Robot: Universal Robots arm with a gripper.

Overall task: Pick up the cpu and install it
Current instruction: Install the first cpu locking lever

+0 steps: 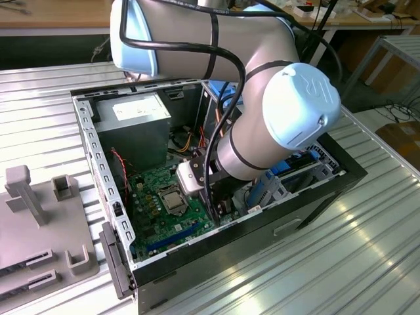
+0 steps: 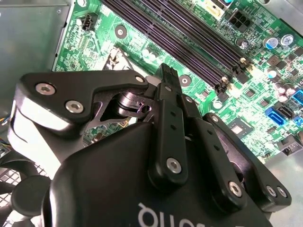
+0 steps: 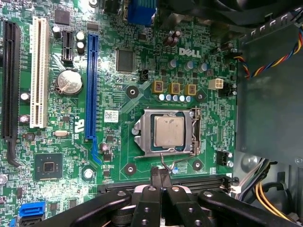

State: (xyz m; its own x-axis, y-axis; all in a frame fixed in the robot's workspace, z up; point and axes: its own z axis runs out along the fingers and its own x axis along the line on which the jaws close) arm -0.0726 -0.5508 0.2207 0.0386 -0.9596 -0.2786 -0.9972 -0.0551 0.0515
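On the exterior view's clock face, a grey holder plate (image 1: 39, 223) with upright blocks is lying at nine o'clock, well apart from the work. Just beside it, toward the centre, an open computer case (image 1: 92, 157) is lying on the ribbed table, with a power supply (image 1: 134, 121) at about eleven o'clock inside it and the green motherboard (image 1: 154, 216) at about seven o'clock. The cpu (image 1: 172, 196) is sitting on that board, at about eight o'clock from the arm (image 1: 289, 105), which is reaching into the case from one o'clock.

In the first wrist view the cpu (image 3: 169, 131) is lying flat and square inside the metal socket frame (image 3: 142, 137), its plain silver top facing the camera. Nothing is being carried by the gripper (image 3: 160, 172): its two black fingers are pressed together, clenched on nothing, and are hovering near the frame's edge, above the dark memory slots (image 3: 199, 180). In the second wrist view the gripper (image 2: 168, 72) is shown the same way, fingertips closed with the board beneath them.

The placing step is judged to be done, since the chip is already resting in its socket and is no longer being held. Whether the frame's wire lever is latched cannot be told. Any further move is judged to call for care around the thin lever and for pressure kept off the chip.
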